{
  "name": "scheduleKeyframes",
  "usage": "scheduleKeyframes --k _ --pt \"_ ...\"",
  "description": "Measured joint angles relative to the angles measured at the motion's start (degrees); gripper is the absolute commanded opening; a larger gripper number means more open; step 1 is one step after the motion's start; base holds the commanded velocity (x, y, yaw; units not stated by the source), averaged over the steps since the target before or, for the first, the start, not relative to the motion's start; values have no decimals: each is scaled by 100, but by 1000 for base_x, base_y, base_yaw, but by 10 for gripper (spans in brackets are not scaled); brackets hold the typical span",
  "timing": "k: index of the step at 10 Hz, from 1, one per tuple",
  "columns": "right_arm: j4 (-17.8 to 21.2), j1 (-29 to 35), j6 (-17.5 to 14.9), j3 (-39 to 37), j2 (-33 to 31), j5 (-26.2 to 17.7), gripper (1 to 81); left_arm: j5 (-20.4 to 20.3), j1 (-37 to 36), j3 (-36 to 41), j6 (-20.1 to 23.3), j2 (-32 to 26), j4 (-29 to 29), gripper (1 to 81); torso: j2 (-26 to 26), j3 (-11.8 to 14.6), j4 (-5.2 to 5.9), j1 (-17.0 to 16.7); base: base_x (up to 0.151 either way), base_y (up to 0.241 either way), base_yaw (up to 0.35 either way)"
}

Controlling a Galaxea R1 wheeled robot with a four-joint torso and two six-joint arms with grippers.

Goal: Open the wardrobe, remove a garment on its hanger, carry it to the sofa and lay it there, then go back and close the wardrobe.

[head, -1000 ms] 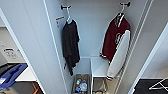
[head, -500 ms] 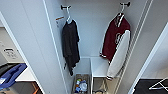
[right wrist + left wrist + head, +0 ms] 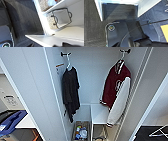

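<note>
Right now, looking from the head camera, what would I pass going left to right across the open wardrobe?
Left door → black shirt → basket of bottles → red jacket → right door.

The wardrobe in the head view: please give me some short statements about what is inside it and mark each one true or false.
1. The wardrobe stands open. True.
2. The garment, dark red with white sleeves, lies folded on the shelf. False: it hangs from the right hook on its hanger.
3. A black shirt hangs to the left of the garment. True.
4. The two hanging clothes touch each other. False: bare white back wall shows between them.
5. A basket holding small items sits low in the wardrobe, below the black shirt. True.
</note>
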Motion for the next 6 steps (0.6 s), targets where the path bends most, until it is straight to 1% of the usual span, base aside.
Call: scheduleKeyframes --k 1,2,3,6 --pt "11 -68 2 -2 -33 206 811 0 0 -6 0 0 -2 811 0 0 0 0 0 0 0" --pt "94 -126 5 0 -37 529 811 0 0 -6 2 9 -2 811 0 0 0 0 0 0 0" --pt "238 -151 7 37 -22 705 811 -2 0 -6 2 17 0 811 0 0 0 0 0 0 0" --pt "411 -5 49 243 2 686 811 0 0 -9 0 17 0 811 0 0 0 0 0 0 0"
